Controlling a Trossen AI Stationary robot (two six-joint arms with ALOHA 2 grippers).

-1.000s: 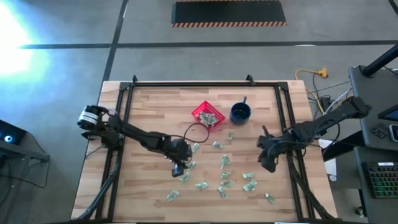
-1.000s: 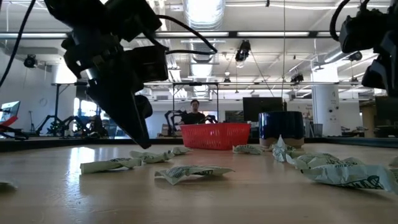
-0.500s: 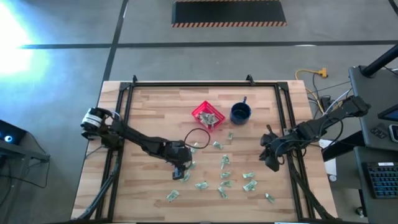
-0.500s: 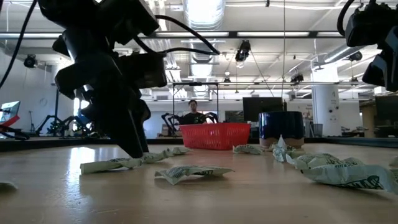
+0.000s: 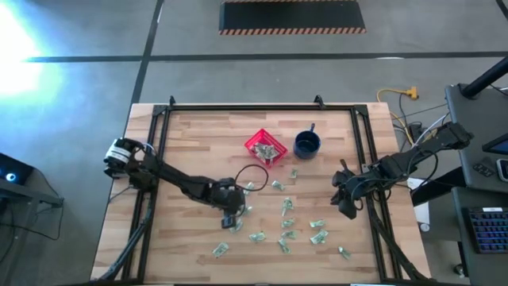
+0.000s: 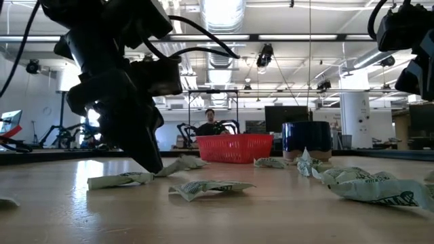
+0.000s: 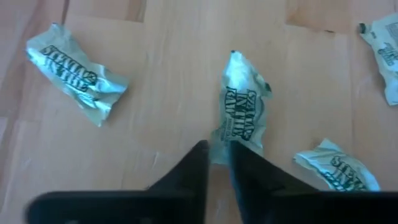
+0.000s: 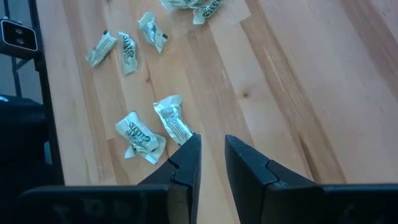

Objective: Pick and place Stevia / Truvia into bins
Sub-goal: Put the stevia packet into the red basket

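Observation:
Several pale green and white Stevia sachets (image 5: 287, 226) lie scattered on the wooden table's near middle. The red basket (image 5: 265, 148) stands at the far middle with a few sachets inside. My left gripper (image 5: 230, 216) reaches down to the table and is shut on one sachet (image 7: 241, 106). My right gripper (image 5: 346, 208) hovers over the table's right side, nearly shut, with nothing between its fingers (image 8: 189, 149); a sachet (image 8: 174, 119) lies just beyond its fingertips. My left gripper pinches the sachet's near end (image 7: 217, 142) between its two fingers, only the edge of the packet between them. The fingers come from above, slanting down, along the sachet's length. The rest of the sachet lies on the table (image 7: 242, 93).
A dark blue mug (image 5: 306, 144) stands right of the basket. More sachets lie close around the held one (image 7: 78, 78) (image 7: 333, 171). A black frame (image 5: 361, 135) borders the table. Bare wood spans the table's left and far parts.
My left gripper has come down onto the table at a sachet. In the low view, that sachet's end beside the fingers has tipped up off the wood.

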